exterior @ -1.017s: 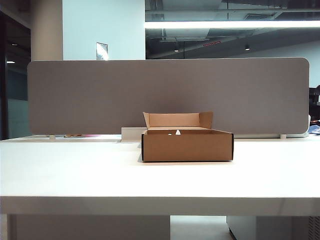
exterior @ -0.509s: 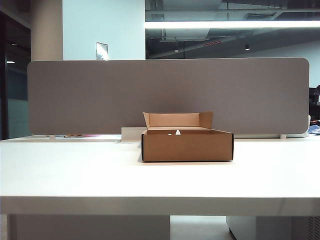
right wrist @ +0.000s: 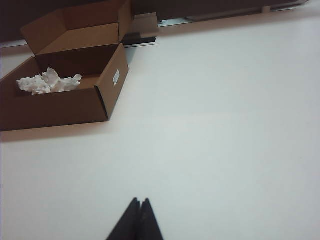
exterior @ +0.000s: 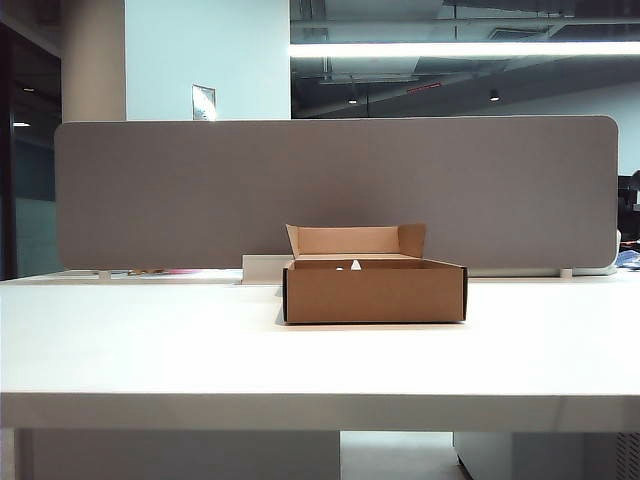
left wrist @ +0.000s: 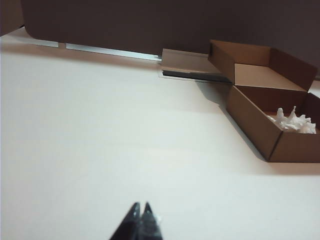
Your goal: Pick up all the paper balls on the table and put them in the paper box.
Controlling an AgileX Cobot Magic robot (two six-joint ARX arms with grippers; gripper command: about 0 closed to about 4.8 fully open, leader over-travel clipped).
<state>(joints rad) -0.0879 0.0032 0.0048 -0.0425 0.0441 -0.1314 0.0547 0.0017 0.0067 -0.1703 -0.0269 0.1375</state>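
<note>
The brown paper box stands open at the middle of the white table, its flap upright at the back. Crumpled white paper balls lie inside the paper box; the left wrist view shows the same paper balls in the paper box, and only a white tip peeks over the rim in the exterior view. My left gripper is shut and empty, well back from the box over bare table. My right gripper is likewise shut and empty. Neither gripper shows in the exterior view.
A grey divider panel closes off the back of the table. A low white block sits just behind the box, to its left. The thick front table edge runs across the exterior view.
</note>
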